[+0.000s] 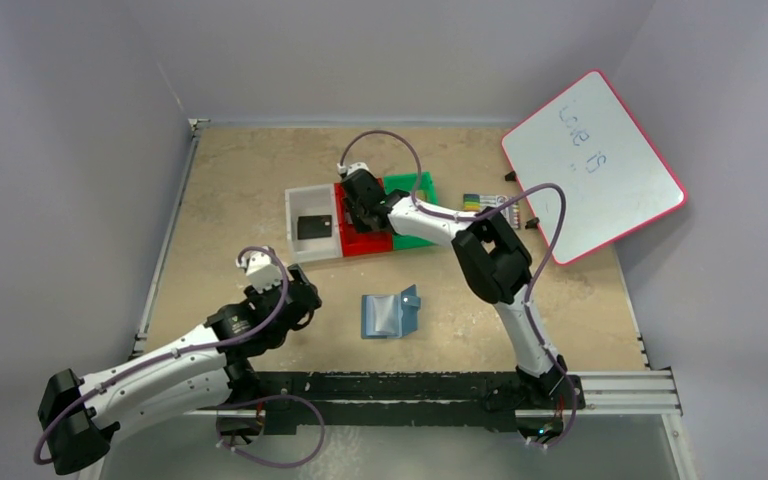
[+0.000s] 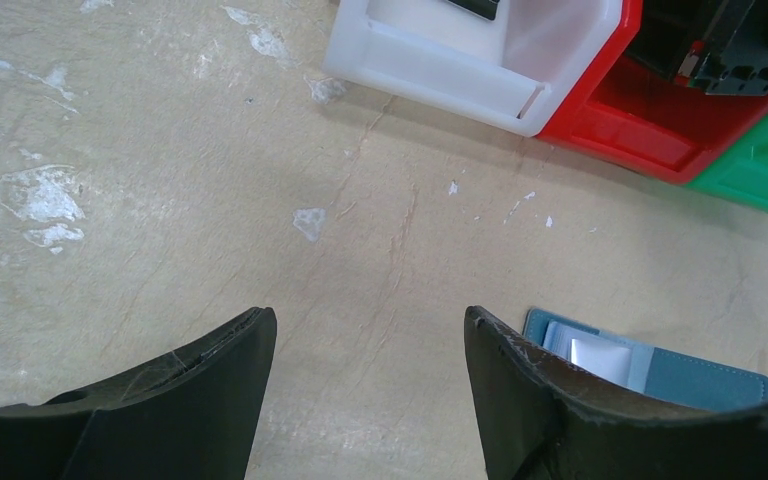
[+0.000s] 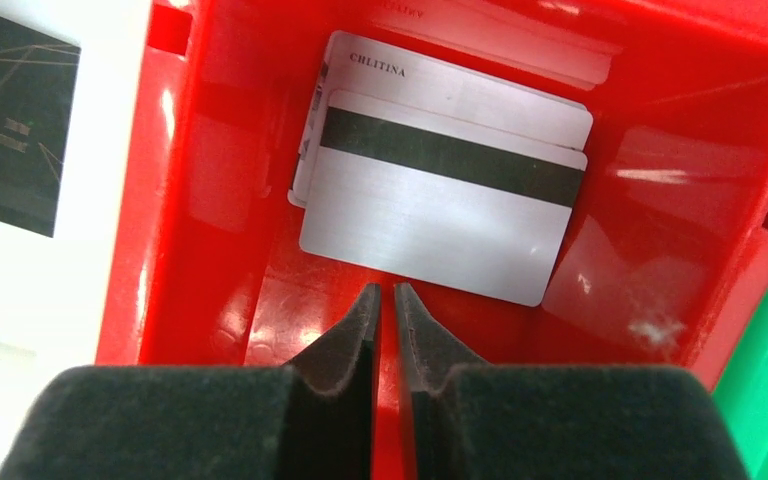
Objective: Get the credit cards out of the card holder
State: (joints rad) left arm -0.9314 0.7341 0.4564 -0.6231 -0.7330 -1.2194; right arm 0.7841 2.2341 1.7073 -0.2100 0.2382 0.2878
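The right gripper (image 3: pixel 384 300) hangs inside the red bin (image 3: pixel 210 200), its jaws drawn almost together, with only a slit between them and nothing in it. Just ahead of its fingertips lie 2 silver-grey credit cards (image 3: pixel 440 230), stacked flat on the bin floor, the upper one showing a black stripe. To this gripper's left, 1 black card (image 3: pixel 15 120) rests in the white bin (image 3: pixel 20 300).

The left gripper (image 2: pixel 368 320) hovers over the table (image 2: pixel 160 200), jaws wide and empty. The card holder (image 2: pixel 680 375) lies open on the table just right of its right finger. Whether its pale pocket holds a card is hard to tell.
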